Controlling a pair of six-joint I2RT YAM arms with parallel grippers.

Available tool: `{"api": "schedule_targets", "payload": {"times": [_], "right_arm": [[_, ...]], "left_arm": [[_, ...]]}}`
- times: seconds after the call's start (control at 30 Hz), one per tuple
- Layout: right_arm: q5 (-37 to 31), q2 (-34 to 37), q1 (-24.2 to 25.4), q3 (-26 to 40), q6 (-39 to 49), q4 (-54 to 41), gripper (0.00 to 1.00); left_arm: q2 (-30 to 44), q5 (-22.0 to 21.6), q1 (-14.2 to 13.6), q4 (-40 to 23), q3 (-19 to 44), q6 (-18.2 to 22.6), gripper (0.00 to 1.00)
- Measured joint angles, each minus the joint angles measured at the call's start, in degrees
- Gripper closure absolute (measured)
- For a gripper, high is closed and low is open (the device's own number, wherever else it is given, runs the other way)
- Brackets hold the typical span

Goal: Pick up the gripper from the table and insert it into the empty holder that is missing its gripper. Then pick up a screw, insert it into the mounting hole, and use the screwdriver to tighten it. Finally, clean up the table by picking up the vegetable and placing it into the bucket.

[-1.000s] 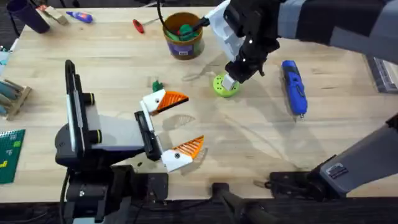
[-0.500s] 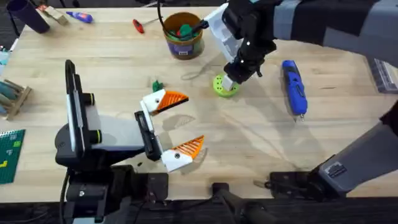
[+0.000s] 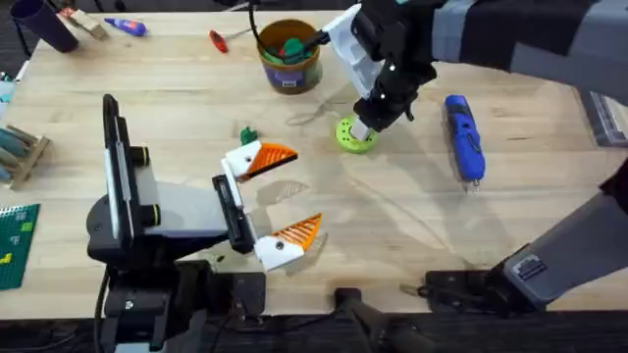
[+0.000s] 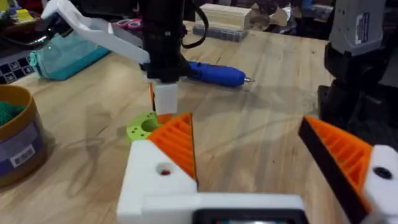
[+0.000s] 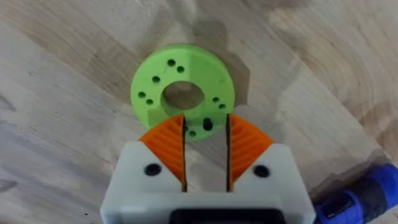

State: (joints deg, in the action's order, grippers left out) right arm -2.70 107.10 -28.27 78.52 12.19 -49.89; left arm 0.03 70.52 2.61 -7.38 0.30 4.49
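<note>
**Q:** State the position of the right gripper (image 5: 205,122) relative to its target.

**A:** It hangs directly over the green ring disc (image 5: 211,78), right of centre and high in the overhead view; its orange pads (image 5: 169,144) are almost together with a narrow slot between them; nothing is visibly clamped.

**Q:** Where is the screw?

**A:** A small dark piece (image 5: 207,124) sits on the disc's near edge, in line with the slot and between the fingertips; it is judged to be the screw, though it is too small to confirm. The move turns on this alignment: the piece is already between the fingertips, so closing them comes next.

**Q:** Which arm is nearer?

**A:** The right arm, by far; the left gripper (image 3: 308,187) rests at lower left of centre, jaws wide apart, an orange ribbed finger on each white mount.

**Q:** Other items?

**A:** The screwdriver (image 3: 463,137) lies right of the disc, long axis running top to bottom; the vegetable (image 3: 246,133) lies left of it; the bucket (image 3: 288,54) stands at top centre.
</note>
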Motion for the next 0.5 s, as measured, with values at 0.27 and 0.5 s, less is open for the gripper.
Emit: {"api": "schedule_targets", "payload": {"times": [0.27, 0.5], "right_arm": [[0.0, 0.01, -0.01, 0.0, -0.02, 0.0, 0.729], [0.0, -0.01, -0.01, 0.0, 0.0, 0.04, 0.801]], "left_arm": [[0.0, 0.0, 0.01, 0.0, 0.0, 0.0, 0.016], [0.02, 0.0, 0.0, 0.0, 0.0, 0.0, 0.016]]}}
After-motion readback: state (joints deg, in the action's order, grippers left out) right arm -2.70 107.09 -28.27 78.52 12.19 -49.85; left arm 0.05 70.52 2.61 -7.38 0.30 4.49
